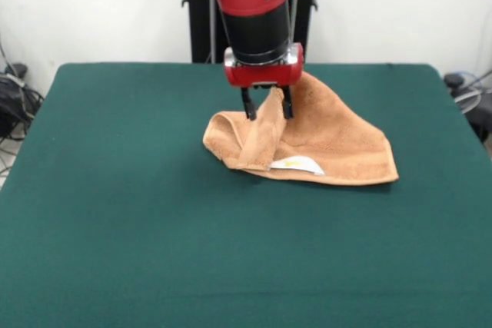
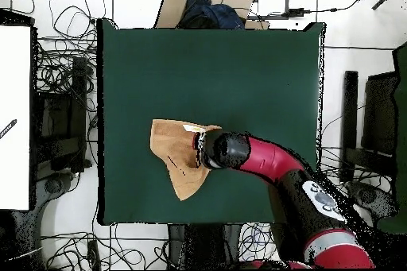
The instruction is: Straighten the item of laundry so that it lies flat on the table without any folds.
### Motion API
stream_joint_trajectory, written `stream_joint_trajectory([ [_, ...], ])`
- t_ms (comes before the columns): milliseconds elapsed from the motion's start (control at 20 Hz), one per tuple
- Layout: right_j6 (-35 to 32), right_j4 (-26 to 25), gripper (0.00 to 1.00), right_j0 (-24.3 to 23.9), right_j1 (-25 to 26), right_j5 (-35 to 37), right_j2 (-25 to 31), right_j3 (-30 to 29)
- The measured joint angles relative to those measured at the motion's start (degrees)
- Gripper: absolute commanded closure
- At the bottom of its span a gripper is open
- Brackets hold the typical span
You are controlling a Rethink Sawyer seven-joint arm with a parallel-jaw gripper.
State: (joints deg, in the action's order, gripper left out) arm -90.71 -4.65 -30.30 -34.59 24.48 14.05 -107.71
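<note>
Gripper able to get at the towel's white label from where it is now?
Probably yes. The label lies exposed on top of the towel, nothing covering it. But the gripper is shut on a raised fold, so it would have to let go first.

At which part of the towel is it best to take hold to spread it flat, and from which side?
The gripper is shut on a raised fold of the towel, lifting it off the green table. That hold looks reasonable: the fold stands up, so fingers from straight above can close around it. For a new hold, I would probably take the free corner near the white label, from above.
</note>
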Motion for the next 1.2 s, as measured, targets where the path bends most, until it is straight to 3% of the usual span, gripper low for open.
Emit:
stream_joint_trajectory([
  [1200, 0.00, -1.03, 0.00, 0.38, 4.89, 0.14, 0.41, 6.83],
])
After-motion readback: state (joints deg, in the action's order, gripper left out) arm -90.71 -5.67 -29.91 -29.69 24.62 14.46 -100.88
